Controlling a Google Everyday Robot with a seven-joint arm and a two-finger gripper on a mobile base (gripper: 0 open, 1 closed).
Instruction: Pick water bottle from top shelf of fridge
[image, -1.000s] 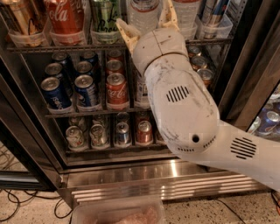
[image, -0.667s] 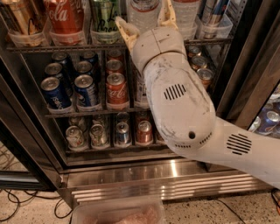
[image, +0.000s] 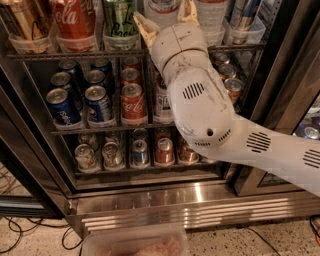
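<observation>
- Camera view (the only one): the gripper (image: 167, 20) is up at the top shelf (image: 75, 53) of the fridge (image: 150, 197). The white arm reaches in from the lower right.
- Jaws are spread wide. One tan finger (image: 144, 27) is left of the water bottle (image: 162, 7) and the other is on its right, so the bottle sits in the gap. Nothing looks clamped.
- The water bottle stands upright on the top shelf, between a green can (image: 120, 20) and a wider clear bottle (image: 211, 12). A tall red Coca-Cola can (image: 75, 20) is further left.
- Step, my read: the approach is done and the fingers bracket the bottle low down, so this is pre-grasp. The bottle is not yet lifted.
- Next move likely calls for squeezing shut on the ribbed body, lifting a little to clear the tray lip, then pulling straight back out. The neighbours are close, so sideways drift could knock the green can or the wider bottle.
- Hidden or cut off: the bottle's upper part and cap run off the top edge, and its base is behind the wrist.
- I can't tell whether the fingers touch the plastic. The right finger is mostly in view.
- The arm covers the right side of the middle rack; Pepsi cans (image: 62, 105) show on the left.
- A clear bin (image: 135, 244) at the bottom edge is cut off, and its contents are unreadable.
</observation>
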